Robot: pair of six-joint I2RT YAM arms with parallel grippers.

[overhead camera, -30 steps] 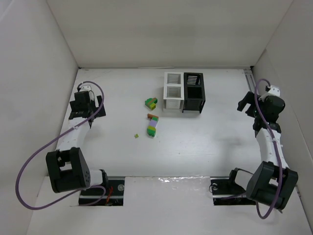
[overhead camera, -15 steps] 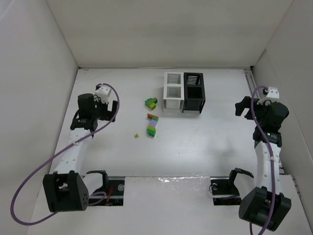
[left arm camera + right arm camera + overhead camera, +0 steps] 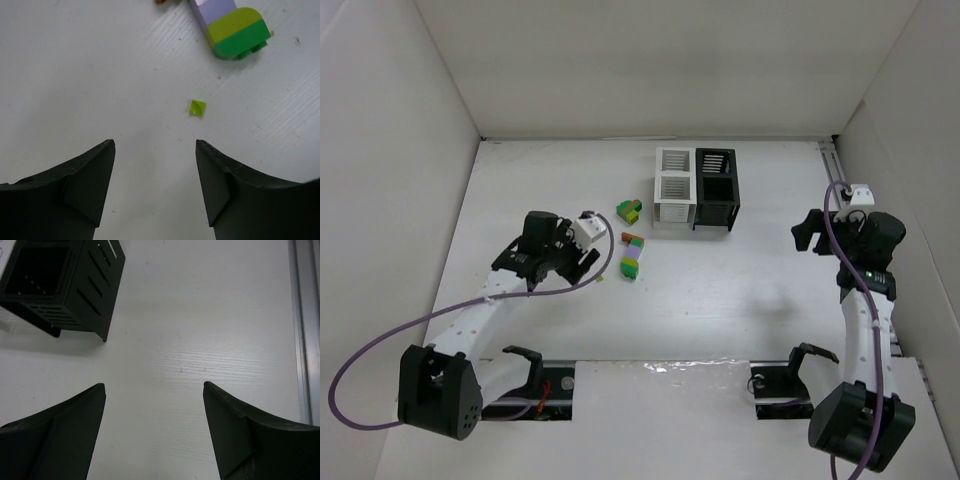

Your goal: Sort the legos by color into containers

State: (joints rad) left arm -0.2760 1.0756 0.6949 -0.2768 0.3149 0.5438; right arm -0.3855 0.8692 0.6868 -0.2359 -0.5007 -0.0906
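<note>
A stack of legos (image 3: 631,256), orange-brown, lavender, yellow-green and green, lies left of the containers (image 3: 696,188), two white and two black bins joined in a square. A green and yellow-green lego (image 3: 628,210) sits just beyond it. A tiny yellow-green piece (image 3: 601,277) lies alone. My left gripper (image 3: 588,264) hovers right beside that piece, open and empty. In the left wrist view the piece (image 3: 197,108) lies just ahead of the left gripper (image 3: 155,145), with the stack (image 3: 232,27) further off. My right gripper (image 3: 154,385) is open over bare table, the black bin (image 3: 60,285) ahead on its left.
White walls (image 3: 400,150) enclose the table on three sides. A metal rail (image 3: 305,330) runs along the right edge beside the right arm. Purple cables loop from both arms near their bases.
My left arm has swung right from the left wall to the tiny yellow-green piece, its jaws narrowing. The right arm has shifted slightly left, jaws a little narrower.
</note>
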